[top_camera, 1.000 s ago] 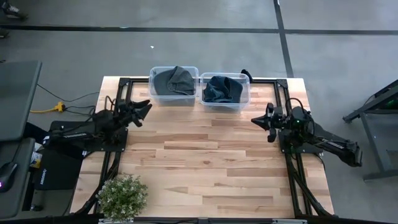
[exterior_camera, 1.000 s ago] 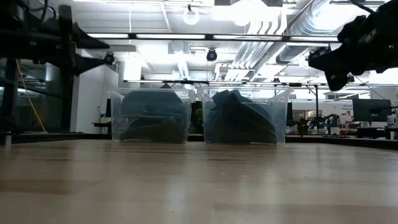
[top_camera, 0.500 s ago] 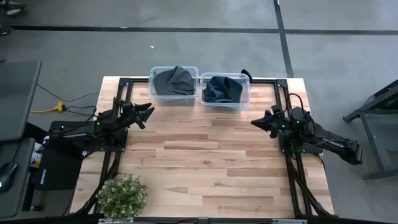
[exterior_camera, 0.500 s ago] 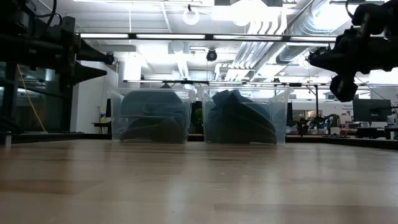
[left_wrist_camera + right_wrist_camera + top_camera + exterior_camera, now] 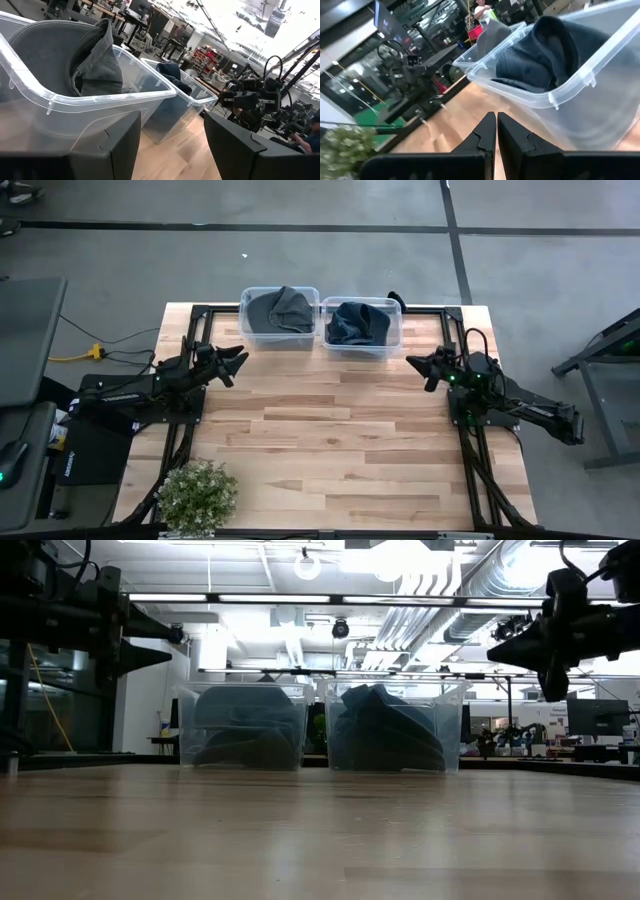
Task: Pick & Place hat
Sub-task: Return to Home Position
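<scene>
Over the last second the right tool (image 5: 412, 362) has levelled out and shifted a little toward the bins, and the left tool (image 5: 238, 360) has dropped lower. Both arms lie folded low over their own sides of the bench (image 5: 330, 430), tools pointing inward at each other, well apart. The left tool's fingers (image 5: 110, 145) stand wide apart with nothing between them. The right tool's fingers (image 5: 480, 137) are pressed nearly together, holding nothing.

Two clear bins sit side by side at the bench's far edge. The left bin (image 5: 280, 342) holds a grey cap (image 5: 280, 308). The blue cap lies crumpled in the right bin (image 5: 362, 352), and I cannot tell which way its brim points. A potted plant (image 5: 198, 495) stands at the near edge on the left arm's side.
</scene>
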### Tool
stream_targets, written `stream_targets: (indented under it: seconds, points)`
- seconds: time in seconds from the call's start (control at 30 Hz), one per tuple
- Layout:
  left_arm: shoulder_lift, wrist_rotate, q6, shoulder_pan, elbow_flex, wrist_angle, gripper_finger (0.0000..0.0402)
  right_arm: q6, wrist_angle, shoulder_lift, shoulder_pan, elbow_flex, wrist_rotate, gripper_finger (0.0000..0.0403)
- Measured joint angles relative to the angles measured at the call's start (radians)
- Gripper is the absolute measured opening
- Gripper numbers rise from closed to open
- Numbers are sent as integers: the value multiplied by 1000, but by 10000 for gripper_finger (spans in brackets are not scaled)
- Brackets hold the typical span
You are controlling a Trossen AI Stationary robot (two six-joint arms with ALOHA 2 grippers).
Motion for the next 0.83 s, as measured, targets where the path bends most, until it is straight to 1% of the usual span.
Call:
stream_targets:
  seconds: [0.2, 0.4, 0.83]
  points:
    - [0, 2, -1, 0, 0, 2, 218, -151, 2, 0, 0, 0, 10, 12]
    - [0, 2, -1, 0, 0, 4, 218, -245, 3, 0, 0, 0, 10, 12]
    - [0, 3, 0, 0, 0, 7, 218, -242, 3, 0, 0, 0, 9, 12]
